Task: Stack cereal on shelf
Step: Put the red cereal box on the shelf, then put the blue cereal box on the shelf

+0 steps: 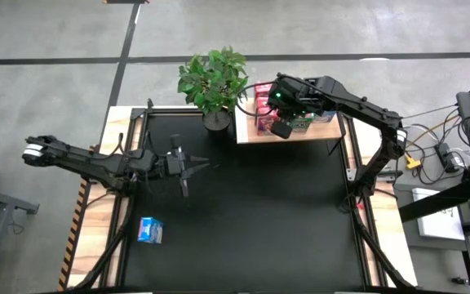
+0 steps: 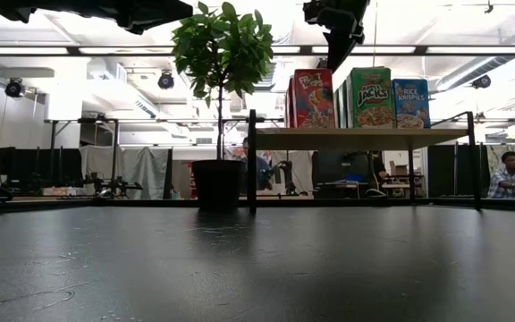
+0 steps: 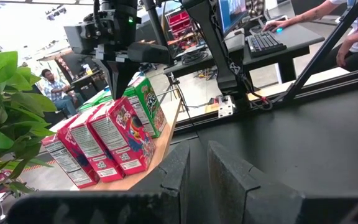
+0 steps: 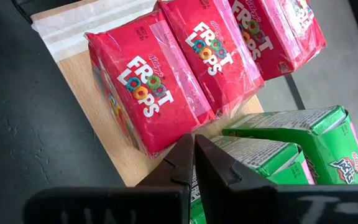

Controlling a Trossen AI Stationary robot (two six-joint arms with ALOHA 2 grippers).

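The shelf [image 1: 255, 133] is a pale wood plank raised at the table's far edge. On it stand three pink-red cereal boxes [image 4: 148, 93], green ones [image 4: 303, 134] beside them, and a blue one [image 2: 410, 103] at the right end. Another blue box [image 1: 149, 230] lies flat on the black table at the near left. My right gripper [image 4: 194, 152] is shut and slants down just above the tops of the red and green boxes; I see no touch. My left gripper [image 3: 197, 168] hangs level over the table's left middle, all but shut, with nothing between its fingers.
A potted plant [image 1: 213, 82] stands just left of the shelf at the far edge. Black posts [image 2: 251, 161] carry the shelf above the table. Wood strips run along both table sides. People sit at desks in the room beyond.
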